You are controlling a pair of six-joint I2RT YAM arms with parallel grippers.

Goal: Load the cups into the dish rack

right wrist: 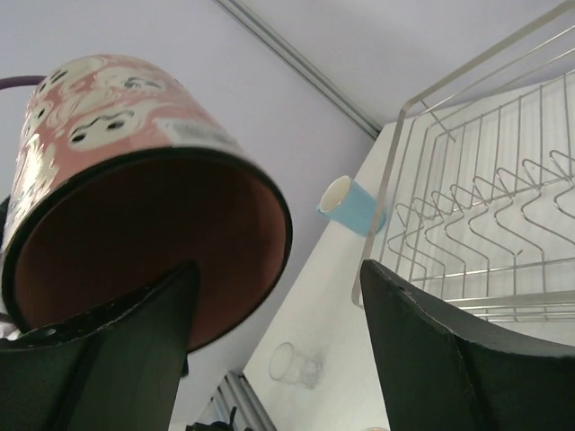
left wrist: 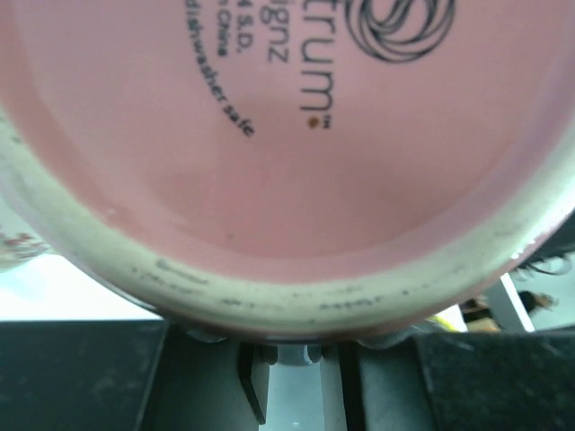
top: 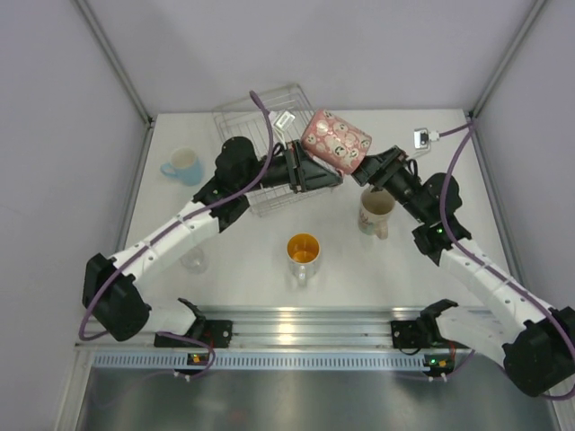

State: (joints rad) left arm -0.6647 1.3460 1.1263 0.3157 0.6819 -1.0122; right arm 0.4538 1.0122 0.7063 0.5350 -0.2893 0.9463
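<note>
Only left wrist view shows pink mug (left wrist: 296, 135) base print; left end effector (top: 322, 172) grasps it, right end effector (right wrist: 278, 269) released.

White table (top: 252, 269), small grey plug (top: 420, 137)

The left arm is being extended diagonally inward over the worktop. Its end effector (top: 314, 172) is being held closed on the handle of a pink mug (top: 335, 140), which is being carried tilted in the air. The right arm is being angled inward opposite, its end effector (right wrist: 278, 269) being held with jaws wide apart at the mug's mouth.
</note>
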